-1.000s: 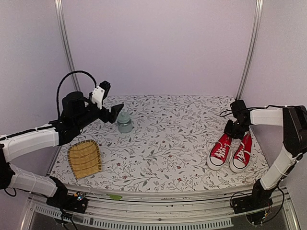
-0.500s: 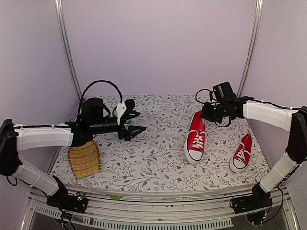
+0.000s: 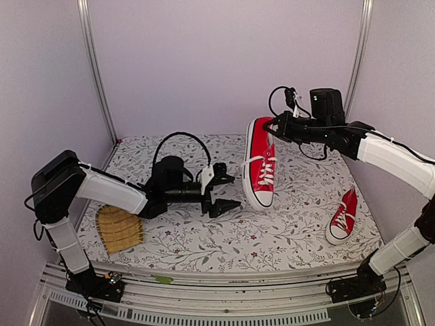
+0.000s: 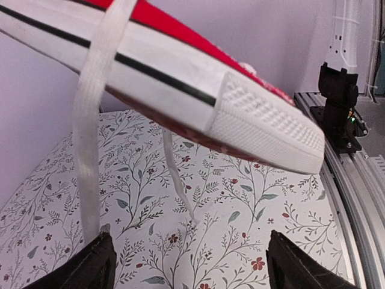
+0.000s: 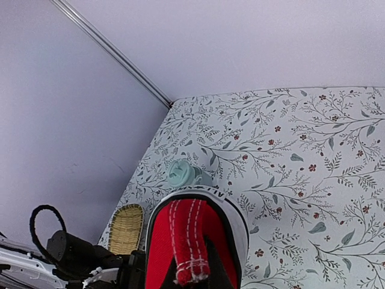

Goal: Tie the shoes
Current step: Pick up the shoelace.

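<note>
Right gripper (image 3: 275,125) gripped the red canvas sneaker (image 3: 260,163) by its heel. Left gripper (image 3: 232,193) gaped empty, toe just ahead; it needed to pinch the white lace (image 4: 90,150) beside its fingertip.

One shoe (image 3: 260,163) now aloft in the right tool (image 3: 275,125), left tool (image 3: 234,192) close beside it.
</note>
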### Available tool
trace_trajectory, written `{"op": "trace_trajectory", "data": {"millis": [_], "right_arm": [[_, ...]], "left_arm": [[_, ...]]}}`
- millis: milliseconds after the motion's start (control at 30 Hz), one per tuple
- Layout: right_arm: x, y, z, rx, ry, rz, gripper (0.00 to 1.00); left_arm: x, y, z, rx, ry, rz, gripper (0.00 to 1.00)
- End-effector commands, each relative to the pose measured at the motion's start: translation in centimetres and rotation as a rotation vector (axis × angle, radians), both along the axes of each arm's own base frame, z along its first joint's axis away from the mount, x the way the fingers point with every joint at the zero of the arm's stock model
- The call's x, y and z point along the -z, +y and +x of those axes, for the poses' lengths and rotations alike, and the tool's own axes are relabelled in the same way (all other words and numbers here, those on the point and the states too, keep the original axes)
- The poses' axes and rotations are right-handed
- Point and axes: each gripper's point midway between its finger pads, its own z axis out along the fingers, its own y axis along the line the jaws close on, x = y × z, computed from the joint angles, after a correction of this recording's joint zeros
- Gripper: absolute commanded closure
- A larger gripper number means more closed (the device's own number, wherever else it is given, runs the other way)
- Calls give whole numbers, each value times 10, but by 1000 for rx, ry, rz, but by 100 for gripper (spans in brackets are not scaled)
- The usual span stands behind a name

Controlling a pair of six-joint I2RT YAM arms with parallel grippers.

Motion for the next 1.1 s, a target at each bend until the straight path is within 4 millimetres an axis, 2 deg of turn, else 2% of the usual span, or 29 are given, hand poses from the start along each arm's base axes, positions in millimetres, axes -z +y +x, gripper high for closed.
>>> {"op": "trace_trajectory", "data": {"millis": [0,33,100,200,367,467,600,667,700,733,767,800,833,933,1067], "right_arm": [[-73,10,-15,-57,-154,142,99],[-75,10,-16,-60,-159,148,99],[-80,11,-18,-67,-169,162,99],[-88,11,-22,-82,-179,175,99],[-104,8,-28,-89,-216,181,99],[-114,5,-31,-89,-241,186,99],[-119,4,-34,-96,-251,196,99],[-121,5,-35,-98,-253,200,99],[-120,6,-35,-105,-251,203,99],[-121,6,-36,-112,-252,207,99],[-121,7,-37,-116,-251,208,99],[-121,6,-37,-114,-251,206,99],[-120,4,-36,-100,-246,197,99],[-103,-16,-21,38,-211,101,99],[-60,-73,5,369,-120,-140,99]], "left_arm": [[-24,-20,3,-9,-104,-136,13],[-20,-23,2,-5,-117,-136,13],[-16,-22,13,-74,-132,-143,15],[-13,-18,28,-161,-141,-155,22],[-10,-17,18,-122,-166,-162,31],[-9,-15,16,-120,-165,-173,30],[-13,-21,25,-142,-140,-187,28],[0,-25,32,-159,-113,-176,30],[3,-25,33,-165,-112,-172,33],[4,-25,35,-175,-113,-171,43],[4,-24,37,-183,-118,-170,66],[4,-23,37,-192,-121,-169,95],[3,-20,37,-203,-125,-171,100],[-15,-5,27,-214,-143,-193,100],[-26,20,25,-298,-113,-154,100]]}}
